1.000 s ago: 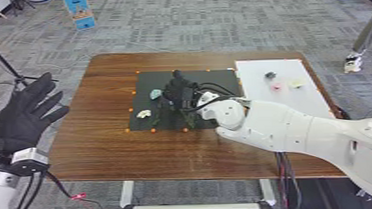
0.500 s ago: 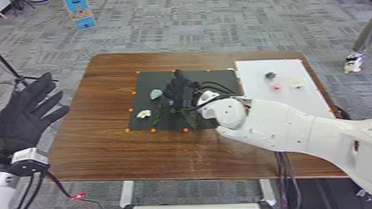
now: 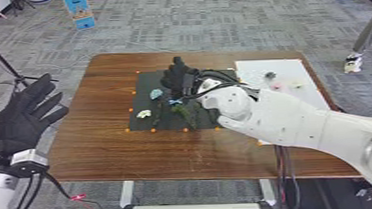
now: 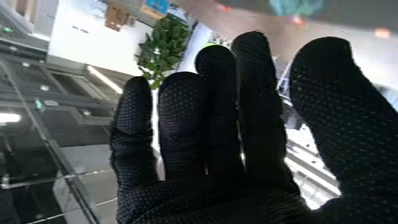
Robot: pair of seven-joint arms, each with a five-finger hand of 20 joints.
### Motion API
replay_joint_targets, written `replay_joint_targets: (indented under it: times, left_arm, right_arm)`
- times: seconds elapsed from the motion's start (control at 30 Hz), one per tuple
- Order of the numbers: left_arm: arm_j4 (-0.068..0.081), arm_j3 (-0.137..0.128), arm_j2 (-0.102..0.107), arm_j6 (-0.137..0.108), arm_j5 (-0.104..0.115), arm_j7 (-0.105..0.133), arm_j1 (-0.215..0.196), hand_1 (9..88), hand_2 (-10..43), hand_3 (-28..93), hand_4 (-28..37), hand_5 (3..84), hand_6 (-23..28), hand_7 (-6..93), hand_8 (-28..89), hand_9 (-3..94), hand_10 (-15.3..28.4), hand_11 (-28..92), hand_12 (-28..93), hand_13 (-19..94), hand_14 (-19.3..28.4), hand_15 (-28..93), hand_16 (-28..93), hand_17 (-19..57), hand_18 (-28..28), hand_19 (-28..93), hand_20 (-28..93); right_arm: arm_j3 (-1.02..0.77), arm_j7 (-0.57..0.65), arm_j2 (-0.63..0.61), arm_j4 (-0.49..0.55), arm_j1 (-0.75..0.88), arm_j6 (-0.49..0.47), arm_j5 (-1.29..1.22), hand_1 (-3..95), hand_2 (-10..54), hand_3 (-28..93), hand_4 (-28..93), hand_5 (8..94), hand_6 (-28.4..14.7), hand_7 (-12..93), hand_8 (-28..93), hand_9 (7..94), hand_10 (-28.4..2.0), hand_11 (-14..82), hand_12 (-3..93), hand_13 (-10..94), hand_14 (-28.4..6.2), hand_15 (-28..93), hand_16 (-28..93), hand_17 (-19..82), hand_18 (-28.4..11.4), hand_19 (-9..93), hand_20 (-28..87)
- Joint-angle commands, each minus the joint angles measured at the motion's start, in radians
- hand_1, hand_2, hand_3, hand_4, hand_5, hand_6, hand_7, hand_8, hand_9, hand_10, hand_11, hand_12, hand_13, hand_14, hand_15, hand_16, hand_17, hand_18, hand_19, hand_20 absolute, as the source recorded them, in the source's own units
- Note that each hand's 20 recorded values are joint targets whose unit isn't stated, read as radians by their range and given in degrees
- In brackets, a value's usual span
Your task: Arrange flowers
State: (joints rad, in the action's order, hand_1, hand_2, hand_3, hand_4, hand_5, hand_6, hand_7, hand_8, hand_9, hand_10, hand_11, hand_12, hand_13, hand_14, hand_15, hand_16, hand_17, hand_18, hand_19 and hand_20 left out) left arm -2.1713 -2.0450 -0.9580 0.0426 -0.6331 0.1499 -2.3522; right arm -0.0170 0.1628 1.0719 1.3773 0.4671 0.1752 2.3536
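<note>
Flowers point(image 3: 144, 114) lie near right hand point(image 3: 177, 77), one perhaps touching.

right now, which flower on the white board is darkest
The farthest flower, dark grey; the pink flower and pale yellow flower are lighter and nearer the robot.

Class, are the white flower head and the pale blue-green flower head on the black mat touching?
Apart. The head view shows a strip of the black mat between the white flower head and the pale blue-green flower head.
</note>
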Motion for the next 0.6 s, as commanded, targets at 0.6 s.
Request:
replay_joint_targets:
  times: [0.6]
  left_arm:
    - [-0.007, -0.006, -0.032, -0.009, -0.005, 0.011, -0.009, 30.0, -9.3, 52, -28.3, 22.4, 1.6, 15.0, -9, 16.6, 8.4, 10, 18, 13, 13.3, 9, 4, -12.1, 20.8, 37, 6]
  right_arm:
    - [-0.558, 0.098, -0.403, 0.094, 0.43, 0.113, -0.047, 34.6, -9.5, 81, -28, 57.1, 3.8, 34, -18, 53.3, -9.7, 50.0, 38.0, 47, -9.4, 76, 41, 20, -17.1, 69, 50]
